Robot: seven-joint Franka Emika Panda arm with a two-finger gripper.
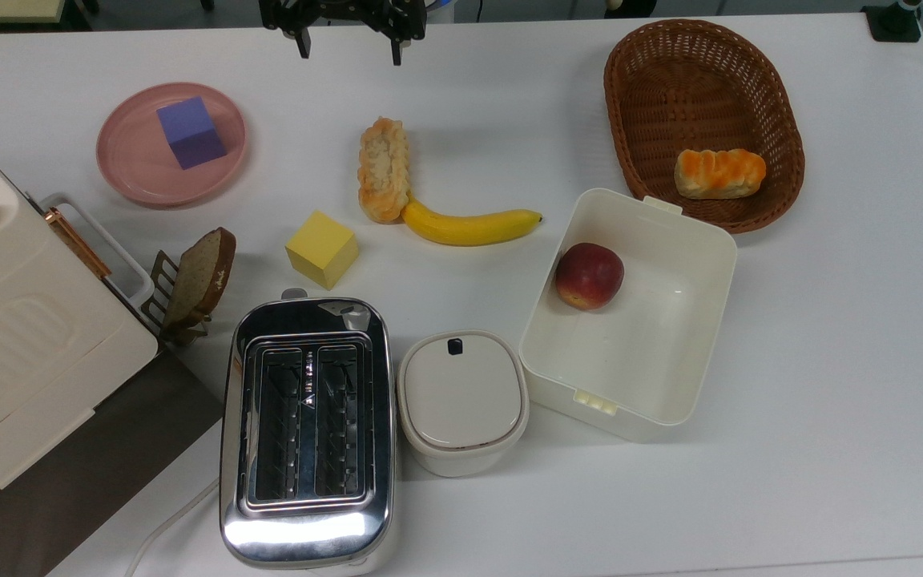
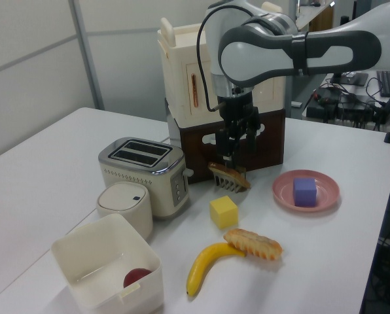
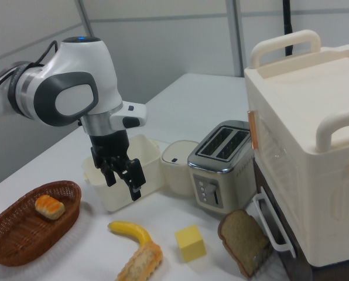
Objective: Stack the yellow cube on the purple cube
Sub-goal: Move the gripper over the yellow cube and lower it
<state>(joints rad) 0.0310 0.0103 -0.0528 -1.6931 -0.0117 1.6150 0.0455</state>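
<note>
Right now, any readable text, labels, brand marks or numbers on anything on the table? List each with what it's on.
No readable text in any view.
Toaster: a small mark between the slots and buttons on its end panel, too small to read.
Lidded white container: a dark spot on the lid, no lettering.
Yellow cube and purple cube: plain faces.
</note>
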